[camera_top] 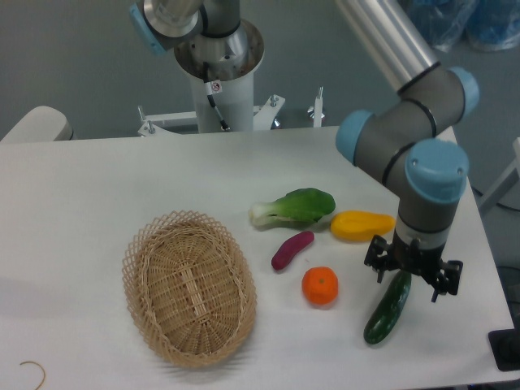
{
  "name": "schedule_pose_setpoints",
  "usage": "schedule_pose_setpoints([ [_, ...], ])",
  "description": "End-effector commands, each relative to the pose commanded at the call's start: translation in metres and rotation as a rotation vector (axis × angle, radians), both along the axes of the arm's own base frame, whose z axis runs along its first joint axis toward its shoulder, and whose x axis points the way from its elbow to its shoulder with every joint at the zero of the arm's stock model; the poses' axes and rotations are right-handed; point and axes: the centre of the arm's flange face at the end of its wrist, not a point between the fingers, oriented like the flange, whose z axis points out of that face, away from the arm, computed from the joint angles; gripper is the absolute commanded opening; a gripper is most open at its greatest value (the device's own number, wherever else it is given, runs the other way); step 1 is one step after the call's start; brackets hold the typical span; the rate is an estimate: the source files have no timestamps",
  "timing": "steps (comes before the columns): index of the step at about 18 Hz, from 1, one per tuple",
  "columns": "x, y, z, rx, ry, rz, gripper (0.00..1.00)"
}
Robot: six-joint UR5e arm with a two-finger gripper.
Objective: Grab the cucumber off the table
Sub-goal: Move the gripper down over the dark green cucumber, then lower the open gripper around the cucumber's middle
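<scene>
The cucumber (385, 313) is long, glossy and dark green. It lies at an angle on the white table (97, 187) near the front right edge. My gripper (412, 275) points down over the cucumber's upper end, with dark finger links spread out on either side of it. The fingertips are in view, spread open on either side of the cucumber's upper end. They do not press on the cucumber. The lower end of the cucumber looks to rest on the table.
A wicker basket (189, 286) stands at the front left. An orange (320, 286), a purple sweet potato (292, 249), a bok choy (294, 207) and a yellow vegetable (362, 225) lie just left of and behind the gripper. The table's right edge is close.
</scene>
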Motion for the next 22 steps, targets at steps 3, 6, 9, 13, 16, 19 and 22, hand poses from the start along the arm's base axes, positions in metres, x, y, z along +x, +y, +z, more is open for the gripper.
schedule_pose_setpoints([
  [3,-0.006,0.002,-0.017,-0.007,0.025,-0.001,1.00],
  [6,-0.004,-0.003,-0.024,-0.046,0.030,-0.023,1.00],
  [9,0.003,-0.013,-0.026,-0.093,0.029,-0.063,1.00],
  [13,0.006,-0.025,-0.033,-0.136,0.026,-0.091,1.00],
  [16,0.011,-0.027,-0.043,-0.163,0.023,-0.080,1.00],
  [19,0.016,-0.026,-0.050,-0.166,0.012,-0.075,1.00],
  [22,0.016,-0.024,-0.051,-0.154,0.005,-0.054,1.00],
])
